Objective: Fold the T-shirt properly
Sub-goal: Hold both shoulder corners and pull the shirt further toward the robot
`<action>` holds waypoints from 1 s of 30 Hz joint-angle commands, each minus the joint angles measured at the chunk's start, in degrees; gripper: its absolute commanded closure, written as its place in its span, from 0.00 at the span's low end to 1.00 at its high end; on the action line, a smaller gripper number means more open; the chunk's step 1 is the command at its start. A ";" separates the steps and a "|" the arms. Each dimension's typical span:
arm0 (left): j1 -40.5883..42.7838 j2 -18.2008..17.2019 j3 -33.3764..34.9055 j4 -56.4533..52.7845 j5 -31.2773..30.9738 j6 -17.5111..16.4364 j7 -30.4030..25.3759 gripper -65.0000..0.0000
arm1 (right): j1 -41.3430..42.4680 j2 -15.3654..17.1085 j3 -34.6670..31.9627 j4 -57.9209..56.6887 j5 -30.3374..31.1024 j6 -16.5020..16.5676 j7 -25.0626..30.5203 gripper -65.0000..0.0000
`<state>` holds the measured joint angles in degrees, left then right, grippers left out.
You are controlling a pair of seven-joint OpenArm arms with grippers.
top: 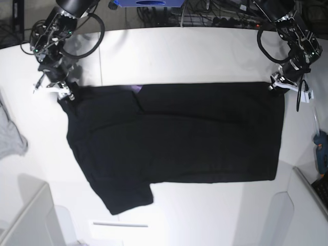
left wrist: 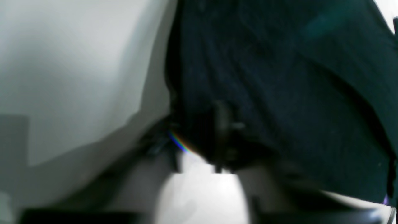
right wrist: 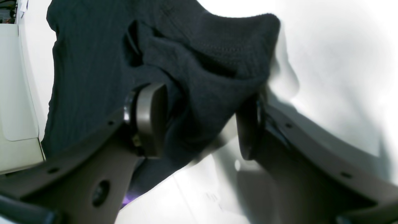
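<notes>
Two sets of fingers: right fingers (right wrist: 199, 124) spread around T-shirt (top: 174, 138) on white table (top: 195, 56); left unclear

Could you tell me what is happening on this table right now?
A two-armed robot is working on a black T-shirt spread across a white table. Each gripper is at one far corner of the shirt: the right gripper at the sleeve end, the left gripper at the other end. In the right wrist view, the right gripper's jaws are apart with cloth bunched between them. The left wrist view is too blurred to judge its grip. A grey cloth lies at the table's edge.
</notes>
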<state>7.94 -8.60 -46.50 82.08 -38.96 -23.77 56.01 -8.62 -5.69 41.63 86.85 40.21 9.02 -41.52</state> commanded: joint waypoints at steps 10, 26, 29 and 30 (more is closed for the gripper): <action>-0.16 -1.03 -0.05 0.77 -0.64 -0.01 -0.40 1.00 | -0.12 0.11 0.00 0.23 -0.34 -0.18 4.29 1.00; 9.15 -3.22 5.23 6.40 -0.82 -0.01 -0.40 1.00 | -6.63 0.20 0.18 8.58 -0.25 -0.18 2.53 1.00; 11.88 -3.05 5.23 10.62 -0.91 -0.01 -0.40 1.00 | -7.69 0.20 0.35 10.25 -0.25 -0.18 0.77 1.00; 12.93 -3.05 5.23 11.85 -0.91 -0.01 -0.40 1.00 | -8.12 0.20 0.35 10.87 -0.25 -0.18 0.59 1.00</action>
<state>21.21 -10.79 -41.01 92.79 -39.00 -23.57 56.42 -16.91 -5.89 41.65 96.51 39.13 8.49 -42.00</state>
